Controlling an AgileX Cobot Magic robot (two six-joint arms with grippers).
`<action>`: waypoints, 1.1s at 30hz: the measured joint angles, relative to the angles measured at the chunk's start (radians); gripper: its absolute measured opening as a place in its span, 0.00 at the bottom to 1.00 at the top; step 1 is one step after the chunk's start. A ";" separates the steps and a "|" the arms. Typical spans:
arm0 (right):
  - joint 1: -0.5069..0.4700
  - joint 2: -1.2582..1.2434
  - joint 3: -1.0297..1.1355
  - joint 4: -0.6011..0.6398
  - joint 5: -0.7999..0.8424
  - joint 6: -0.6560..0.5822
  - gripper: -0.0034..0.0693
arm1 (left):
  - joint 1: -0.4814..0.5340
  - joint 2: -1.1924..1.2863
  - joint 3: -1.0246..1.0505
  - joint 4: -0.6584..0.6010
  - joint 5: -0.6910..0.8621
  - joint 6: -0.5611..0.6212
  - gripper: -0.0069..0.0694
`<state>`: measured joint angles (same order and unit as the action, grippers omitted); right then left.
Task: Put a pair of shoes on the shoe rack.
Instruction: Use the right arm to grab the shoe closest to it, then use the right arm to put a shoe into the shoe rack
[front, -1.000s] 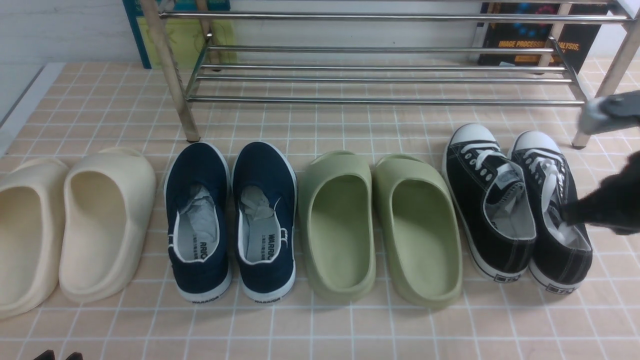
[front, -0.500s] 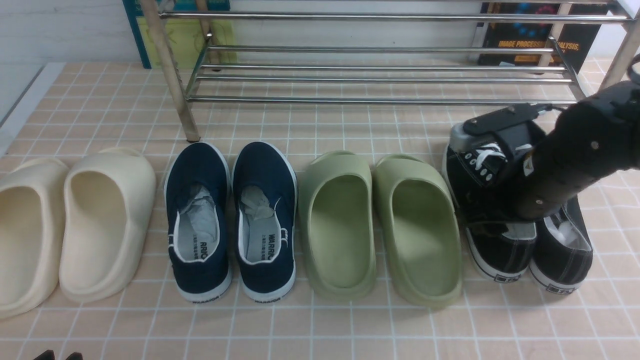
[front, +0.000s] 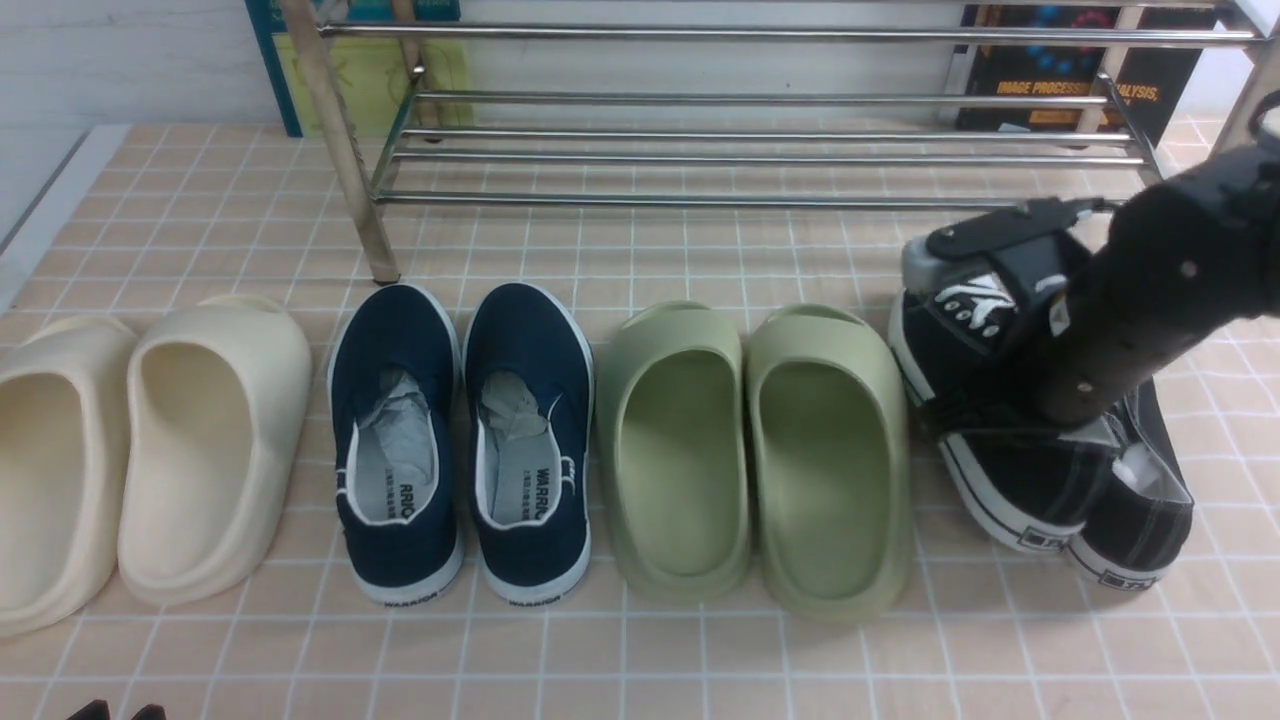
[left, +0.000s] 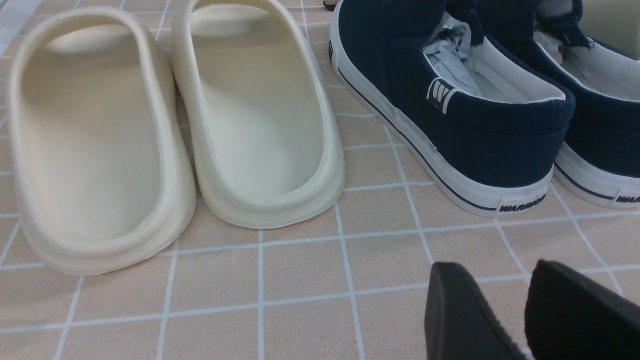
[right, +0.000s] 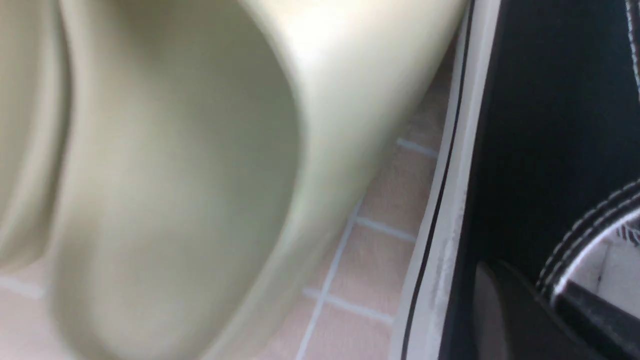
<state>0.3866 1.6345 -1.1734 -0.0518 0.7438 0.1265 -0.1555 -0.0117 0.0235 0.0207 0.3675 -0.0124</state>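
right arm (front: 1150, 300) slants steeply down; right gripper (right: 547, 305) clamped, collar of the left black sneaker (front: 1010, 480) seemingly pinched between its fingers (right: 500, 320).

The floor (front: 700, 650) in front of you is laid in small peach-pink square tiles with white grout lines. The light on it is even, and the shadows you see are soft and short. Along its left edge runs a pale white strip (front: 45, 200). At the back you have a white wall (front: 120, 60). Leaning there are a teal-and-yellow book (front: 370, 80) on your left and a dark book with orange lettering (front: 1030, 65) on your right.
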 joint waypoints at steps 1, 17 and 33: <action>0.000 -0.018 -0.019 0.002 0.025 -0.010 0.04 | 0.000 0.000 0.000 0.000 0.000 0.000 0.40; 0.001 0.090 -0.193 -0.265 -0.102 -0.014 0.04 | 0.000 0.000 0.000 0.000 0.000 0.000 0.40; -0.062 0.449 -0.636 -0.368 -0.101 0.066 0.04 | 0.000 0.000 0.000 0.000 0.000 -0.001 0.40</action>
<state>0.3251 2.0832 -1.8098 -0.4202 0.6425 0.1922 -0.1555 -0.0117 0.0235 0.0207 0.3675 -0.0133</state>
